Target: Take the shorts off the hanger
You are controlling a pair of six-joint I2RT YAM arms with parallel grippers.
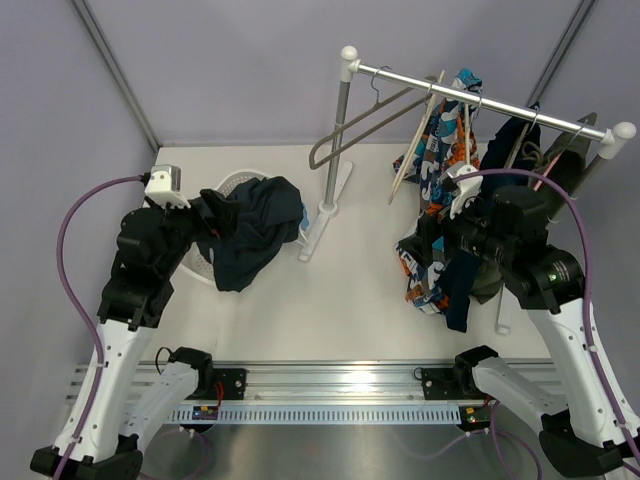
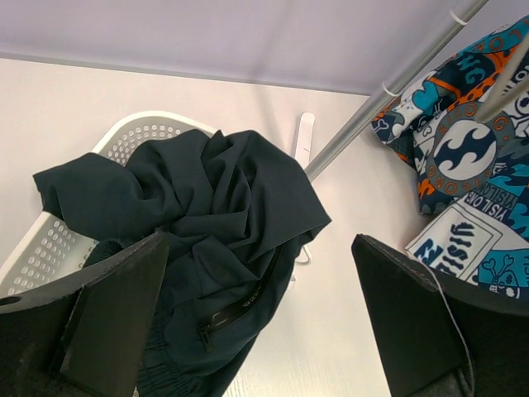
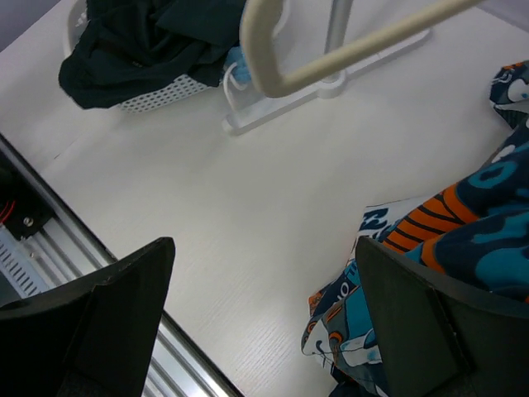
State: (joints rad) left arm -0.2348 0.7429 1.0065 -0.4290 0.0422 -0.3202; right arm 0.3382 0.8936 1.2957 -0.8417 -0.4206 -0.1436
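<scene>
Now, dark navy cloth shorts (image 1: pixel 250 230) draped over white perforated basket (image 1: pixel 233 181), left gripper (image 2: pixel 260 241) and right gripper (image 3: pixel 264 244) spread wide, nothing grasped.

Printed lettering on patterned shorts (image 2: pixel 463 165), illegible.

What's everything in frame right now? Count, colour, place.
dark shorts: 1, navy-black, heaped over the basket
basket: 1, white, perforated, table left
rack: 1, silver rail with a white post, table rear
empty hanger: 1, beige-grey, on the rail's left part
patterned shorts: 1, blue-orange-white print, hanging from the rail
dark garments: 2, navy and olive-grey, rail's right end, type unclear
table: 1, white
left gripper: 1, black, open, above the dark shorts
right gripper: 1, black, open, beside the patterned shorts
</scene>
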